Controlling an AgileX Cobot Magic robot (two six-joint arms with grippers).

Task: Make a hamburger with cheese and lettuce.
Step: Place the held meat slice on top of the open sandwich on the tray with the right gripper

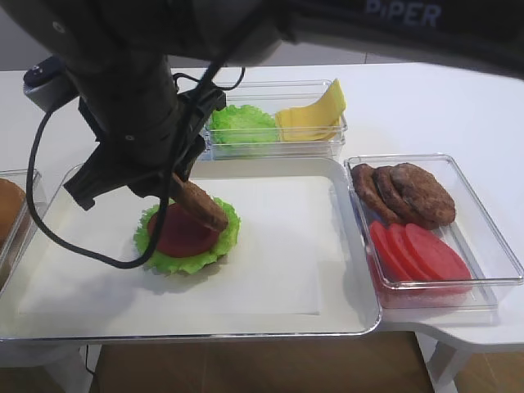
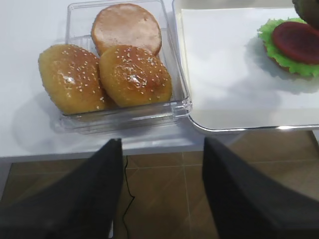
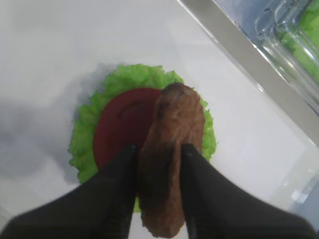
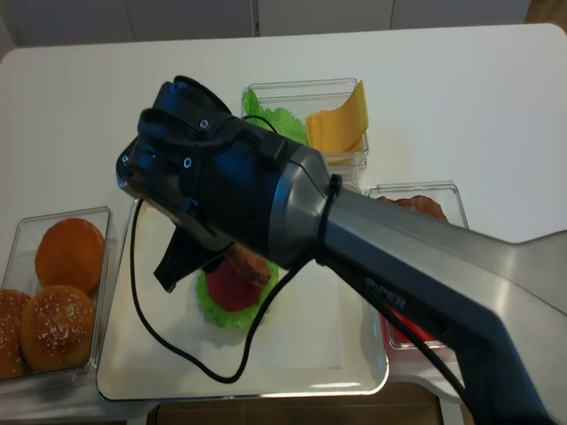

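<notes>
White table [image 1: 426,106] carried every item, with brown floor showing below its front edge. Nearest the front, the left gripper [image 2: 162,191] hung over that floor just off the table edge, its two dark jaws spread apart with nothing between them. Just beyond it on the table's left stood a clear bun container [image 2: 177,74] holding two sesame-topped buns [image 2: 134,74] and a plain bun half [image 2: 127,27]. Beside this container lay a large white tray [image 1: 327,323] lined with a white sheet. In the tray's middle sat the hamburger [image 1: 187,233], a stack with a frilly green rim and a red tomato disc on top. The right gripper [image 3: 158,164] reached across to it, its jaws pressed against both sides of a brown patty [image 3: 172,149], which was tilted, its far end over the red disc; whether that end touched the disc could not be told. To the right of the tray, a clear container [image 1: 499,262] held overlapping brown patties [image 1: 405,195] at its far end and red tomato slices [image 1: 422,252] at its near end. Farthest back, a two-part clear container [image 1: 327,146] held the lettuce [image 1: 241,124] on the left and the cheese [image 1: 315,115] slices on the right, leaning upward.
</notes>
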